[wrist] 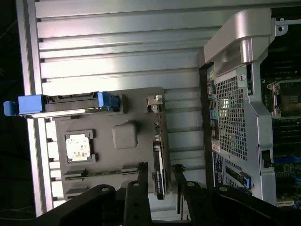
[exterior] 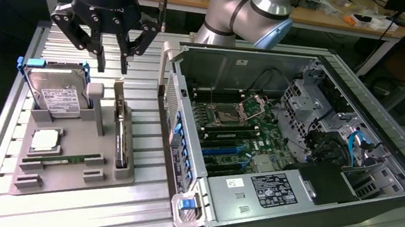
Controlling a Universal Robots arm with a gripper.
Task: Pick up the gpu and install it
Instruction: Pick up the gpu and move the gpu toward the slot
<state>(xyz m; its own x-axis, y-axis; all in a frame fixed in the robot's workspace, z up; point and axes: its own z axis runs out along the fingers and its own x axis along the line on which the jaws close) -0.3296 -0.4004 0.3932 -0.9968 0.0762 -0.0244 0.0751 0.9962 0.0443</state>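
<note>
gpu: on edge in a slot of the grey holder tray, on the side nearest the computer case.
Gripper: above the gpu, jaws apart, holding nothing.
Other tray contents: hard drive, processor chip, memory stick.

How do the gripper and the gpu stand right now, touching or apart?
Apart. In the exterior view the gripper hangs above the gpu, with the table slats showing between them.
</note>
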